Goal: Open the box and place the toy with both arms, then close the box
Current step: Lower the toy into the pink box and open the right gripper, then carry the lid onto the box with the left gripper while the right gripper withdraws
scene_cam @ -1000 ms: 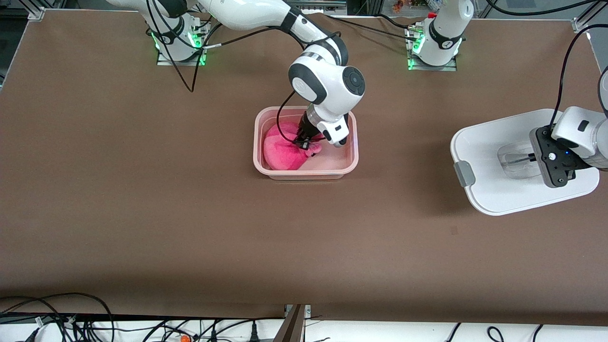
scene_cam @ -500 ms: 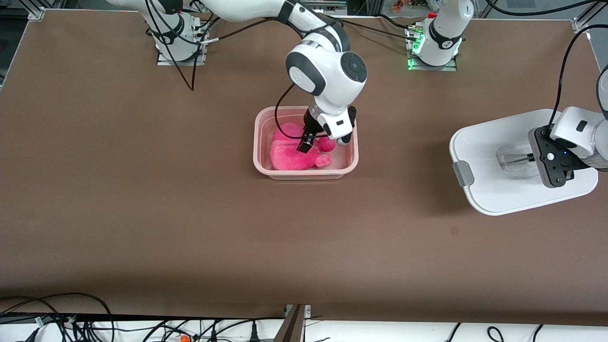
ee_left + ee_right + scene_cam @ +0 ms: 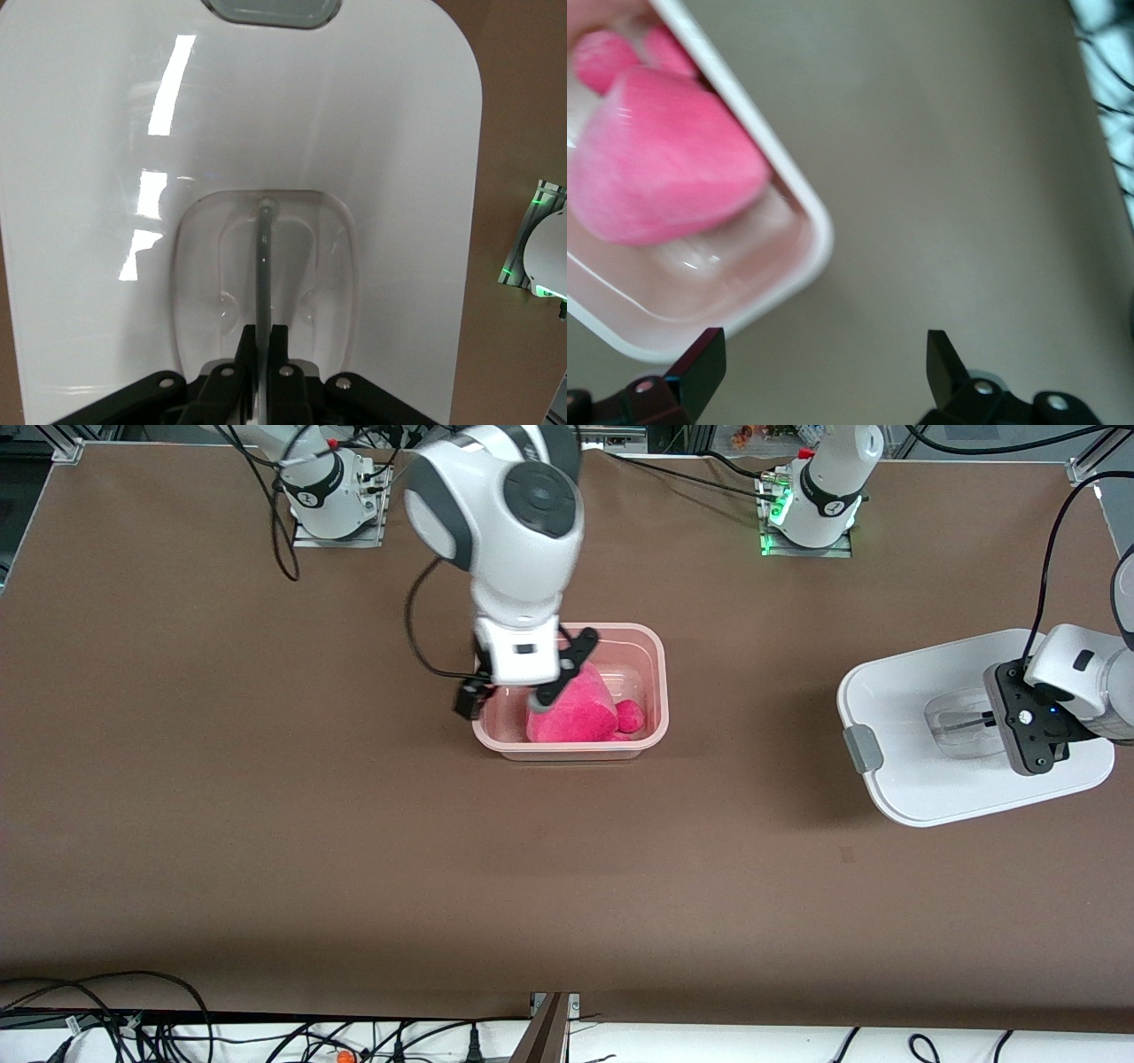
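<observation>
Toy (image 3: 574, 710) lies in open pink box base (image 3: 651, 646), table centre. Right gripper (image 3: 505, 695) spread wide, empty, above base's 9 o'clock rim. Left gripper (image 3: 990, 722) clamped on lid's (image 3: 895, 700) handle (image 3: 263, 257), 3 o'clock of the base, well apart

No legible text, label or number — anywhere

One pink box base (image 3: 654, 691), one white lid (image 3: 904, 717), one pink toy (image 3: 576, 713), two arms, two grippers: right gripper (image 3: 505, 695), left gripper (image 3: 997, 722), one table (image 3: 354, 850)
</observation>
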You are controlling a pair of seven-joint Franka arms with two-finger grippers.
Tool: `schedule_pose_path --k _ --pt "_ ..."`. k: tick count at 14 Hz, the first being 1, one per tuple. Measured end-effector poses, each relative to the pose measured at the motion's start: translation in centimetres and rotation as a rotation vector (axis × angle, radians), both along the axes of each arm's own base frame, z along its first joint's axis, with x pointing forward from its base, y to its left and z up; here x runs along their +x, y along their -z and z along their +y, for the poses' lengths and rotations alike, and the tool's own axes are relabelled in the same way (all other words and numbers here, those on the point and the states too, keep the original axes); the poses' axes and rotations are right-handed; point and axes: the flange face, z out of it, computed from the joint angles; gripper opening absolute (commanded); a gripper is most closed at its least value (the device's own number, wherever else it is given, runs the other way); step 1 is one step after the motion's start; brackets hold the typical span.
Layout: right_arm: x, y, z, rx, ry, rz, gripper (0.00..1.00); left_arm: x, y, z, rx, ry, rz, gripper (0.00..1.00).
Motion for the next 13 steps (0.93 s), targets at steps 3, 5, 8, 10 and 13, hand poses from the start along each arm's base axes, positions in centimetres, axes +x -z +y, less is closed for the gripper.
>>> schedule_pose_path --k 3,5,8,10,13 --pt "1.6 -5.4 -8.0 0.108 0.149 0.028 1.0 0.1 0.1 -4.8 -0.032 0.076 0.001 0.0" --pt "1.7 -7.8 -14.2 0.128 0.24 0.033 1.0 -0.2 0.2 -10.8 -0.043 0.148 0.0 0.0" --pt "-0.6 -9.8 -22.0 0.148 0.378 0.048 1.0 -1.9 0.5 -21.8 -0.09 0.223 -0.013 0.0" --pt "-2.2 -9.7 -26.0 0.16 0.487 0.053 1.0 -3.6 1.9 -29.8 -0.107 0.295 -0.037 0.0" --pt "-3.8 -9.3 -30.4 0.168 0.695 0.056 1.0 -7.2 6.2 -40.3 -0.104 0.366 -0.037 0.0"
